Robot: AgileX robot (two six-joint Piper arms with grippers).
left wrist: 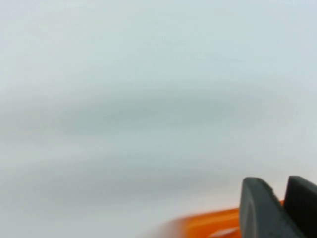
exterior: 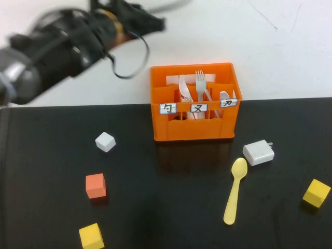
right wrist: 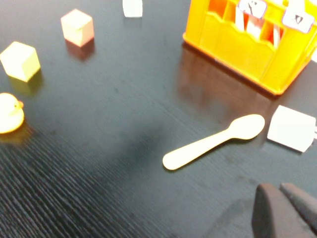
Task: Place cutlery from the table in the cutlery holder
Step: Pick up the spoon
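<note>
Lying on the glossy black table (exterior: 46,218), pale yellow plastic spoon (exterior: 234,190) below orange cutlery holder (exterior: 193,130); left gripper (left wrist: 278,206) raised, nearly closed, empty; right gripper (right wrist: 285,208) closed above table

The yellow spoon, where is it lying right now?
In the high view the spoon lies flat on the black table, right of centre, in front of the orange holder, beside the white charger.

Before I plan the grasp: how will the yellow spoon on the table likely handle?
The spoon looks like thin plastic, so probably light. It lies flat on the glossy table, so it may slide when nudged. The curved bowl could rock.
</note>
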